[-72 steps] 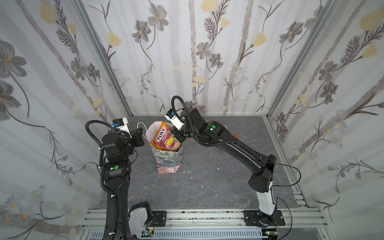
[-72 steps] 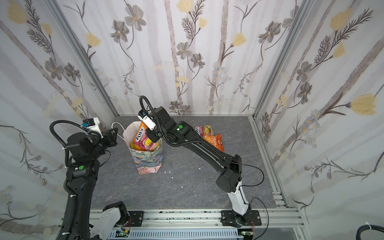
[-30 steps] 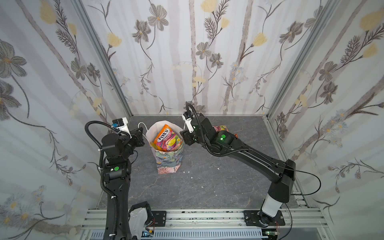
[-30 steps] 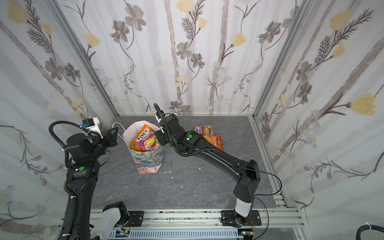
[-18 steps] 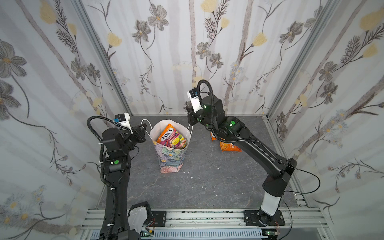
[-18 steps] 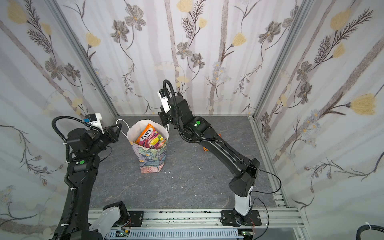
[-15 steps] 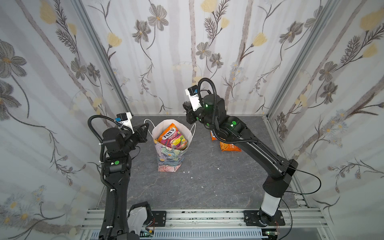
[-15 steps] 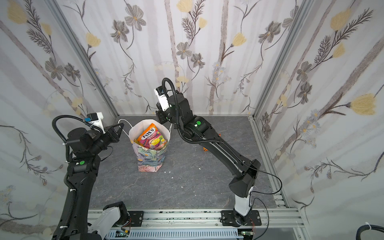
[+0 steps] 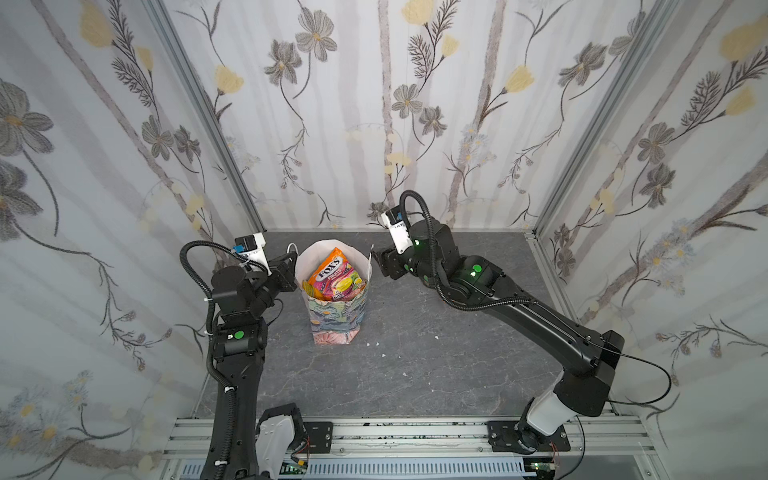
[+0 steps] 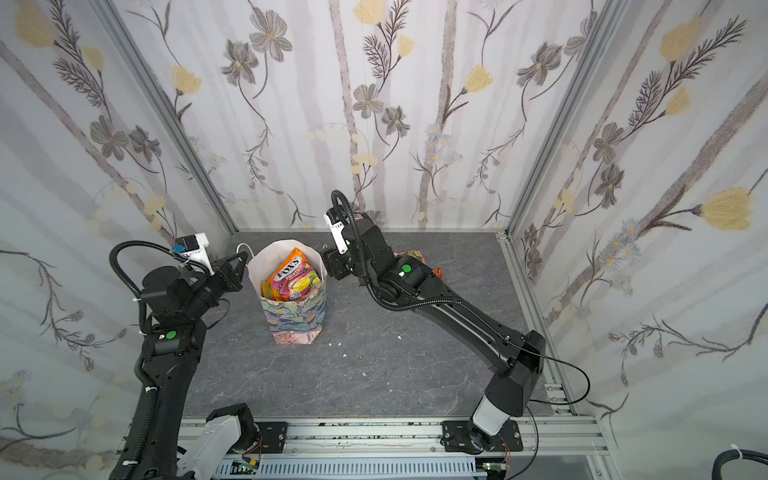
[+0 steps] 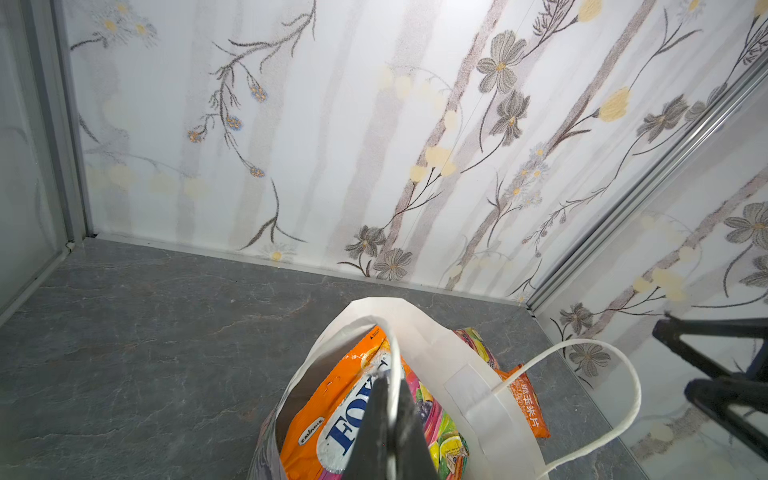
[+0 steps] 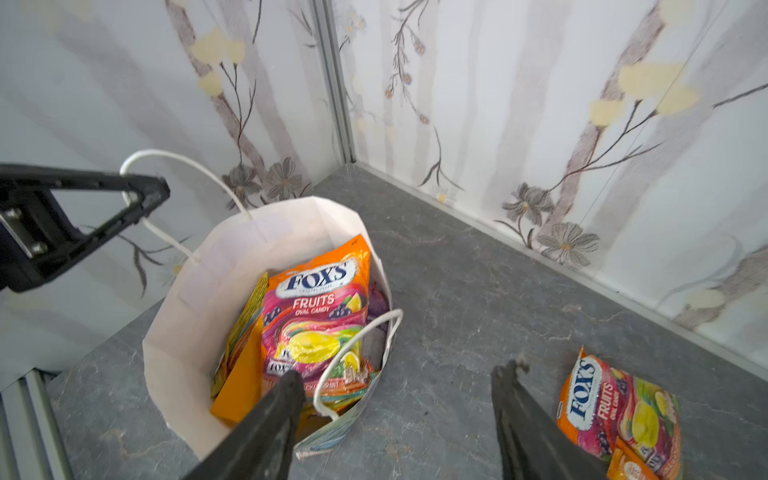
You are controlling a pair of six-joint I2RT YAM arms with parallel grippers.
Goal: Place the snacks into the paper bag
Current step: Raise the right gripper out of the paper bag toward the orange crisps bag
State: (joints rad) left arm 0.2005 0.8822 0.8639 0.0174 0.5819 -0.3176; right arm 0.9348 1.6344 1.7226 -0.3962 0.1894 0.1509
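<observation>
Fingers of left gripper [image 11: 388,386] pinched on cord handle [image 12: 166,151], holding paper bag [image 9: 336,320] upright. Right gripper [image 12: 399,374] fingers apart, empty; FOX'S pouch [image 12: 615,411] lies far right.

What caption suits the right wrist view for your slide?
Open right gripper hovers beside the paper bag of snacks; one Fox's pouch lies outside.

Left arm [image 9: 237,345] reaches forward with jaws pinched together; right arm [image 9: 519,307] stretches across, jaws spread wide.
</observation>
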